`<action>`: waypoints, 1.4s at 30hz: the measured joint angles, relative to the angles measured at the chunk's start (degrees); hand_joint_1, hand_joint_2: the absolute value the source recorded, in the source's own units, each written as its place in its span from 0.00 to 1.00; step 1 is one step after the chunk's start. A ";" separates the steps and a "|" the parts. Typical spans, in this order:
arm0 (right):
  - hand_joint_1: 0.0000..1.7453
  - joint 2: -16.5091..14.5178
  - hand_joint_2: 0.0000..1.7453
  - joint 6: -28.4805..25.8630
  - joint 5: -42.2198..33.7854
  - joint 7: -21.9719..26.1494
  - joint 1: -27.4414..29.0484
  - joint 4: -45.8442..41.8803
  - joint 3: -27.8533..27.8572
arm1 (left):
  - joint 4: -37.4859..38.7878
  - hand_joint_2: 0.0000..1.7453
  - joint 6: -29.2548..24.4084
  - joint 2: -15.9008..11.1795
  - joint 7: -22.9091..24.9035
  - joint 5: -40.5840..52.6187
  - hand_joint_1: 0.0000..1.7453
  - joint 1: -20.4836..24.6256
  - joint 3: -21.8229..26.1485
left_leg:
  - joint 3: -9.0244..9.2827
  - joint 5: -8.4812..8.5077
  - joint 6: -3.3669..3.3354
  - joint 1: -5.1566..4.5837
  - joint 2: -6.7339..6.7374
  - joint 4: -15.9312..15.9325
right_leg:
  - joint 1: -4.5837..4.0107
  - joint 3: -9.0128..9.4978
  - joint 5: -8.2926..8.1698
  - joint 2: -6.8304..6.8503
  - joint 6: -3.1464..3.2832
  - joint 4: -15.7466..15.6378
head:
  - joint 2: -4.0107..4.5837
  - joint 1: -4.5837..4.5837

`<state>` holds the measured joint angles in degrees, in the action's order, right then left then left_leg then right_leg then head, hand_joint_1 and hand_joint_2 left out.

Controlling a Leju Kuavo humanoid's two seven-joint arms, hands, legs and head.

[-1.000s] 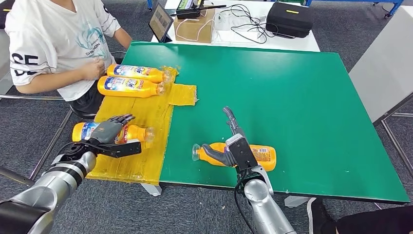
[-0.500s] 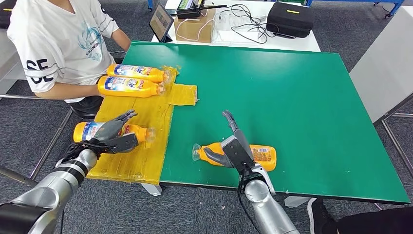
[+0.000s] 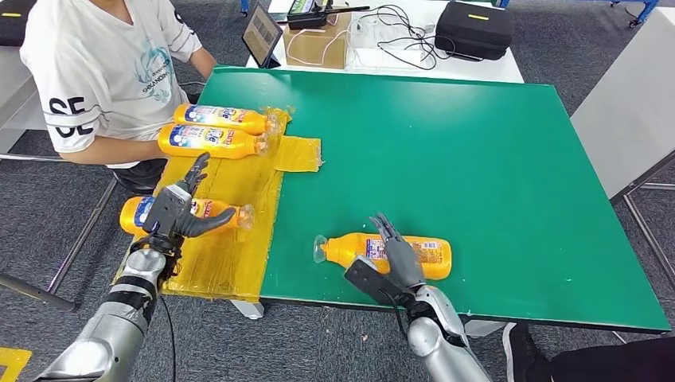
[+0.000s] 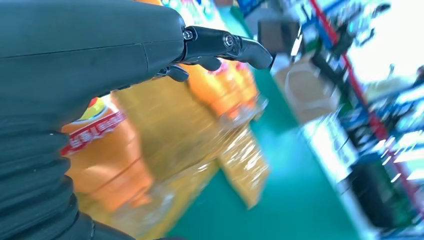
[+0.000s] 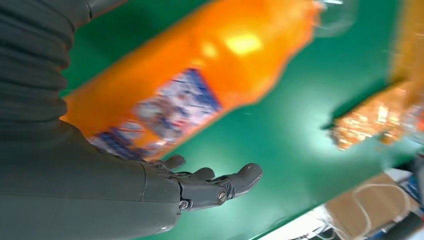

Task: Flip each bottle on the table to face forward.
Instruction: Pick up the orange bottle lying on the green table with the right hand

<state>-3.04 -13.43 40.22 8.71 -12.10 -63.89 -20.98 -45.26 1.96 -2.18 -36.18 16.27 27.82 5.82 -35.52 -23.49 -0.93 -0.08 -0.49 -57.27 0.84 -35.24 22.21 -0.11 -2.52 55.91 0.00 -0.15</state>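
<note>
Item: bottle (image 3: 386, 253), orange, lying on its side on the green table (image 3: 477, 159) near the front edge, clear cap pointing toward the yellow mat (image 3: 231, 183). Label partly facing up.

My right hand (image 3: 394, 259): fingers spread, laid over the middle of this bottle, nothing gripped. In the wrist view the fingers (image 5: 220, 186) are extended just beside the body, apart from it.

Item: second bottle (image 3: 187, 215), on the mat, cap toward the table. My left hand (image 3: 179, 208) is above it, fingers splayed, thumb across the neck end; whether it presses down I cannot tell.

Items: two more bottles (image 3: 211, 130), far end of the mat, beside a seated person (image 3: 95, 72).

Handling note: I judge the roll goes best with fingers wrapped around the body's middle, turning about its long axis until the label faces front, keeping it from skidding toward the edge.
</note>
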 joint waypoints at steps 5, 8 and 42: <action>0.00 2.56 1.00 -0.17 6.40 -3.99 3.18 -4.44 0.14 | -4.78 1.00 0.04 3.15 0.68 -3.54 0.00 -1.83 2.90 | -0.03 -0.02 -0.01 0.00 -0.04 0.00 | 0.00 -0.03 0.01 0.02 0.00 -0.02 | -0.01 0.00; 0.00 3.88 1.00 -0.16 7.76 -5.01 4.73 -6.69 0.38 | -6.82 1.00 0.10 4.66 0.89 -4.28 0.00 -2.75 3.53 | -0.05 -0.02 -0.01 0.00 -0.03 0.00 | 0.00 -0.02 0.01 0.01 0.00 -0.02 | -0.01 -0.01; 0.00 9.68 1.00 10.84 18.85 -12.17 -8.22 7.16 -0.82 | -13.05 1.00 4.49 9.85 3.19 -6.63 0.00 -5.81 -1.54 | 0.30 -0.02 -0.03 -0.01 0.28 0.01 | -0.01 0.22 -0.06 -0.07 0.03 -0.05 | -0.02 -0.02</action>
<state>6.64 -2.59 59.07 -3.46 -20.33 -56.73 -21.80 -58.31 6.45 7.68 -32.99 9.63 22.01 4.28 -35.22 -23.51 -0.95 -0.10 -0.21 -57.26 0.83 -35.03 22.15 -0.18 -2.49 55.86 -0.02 -0.16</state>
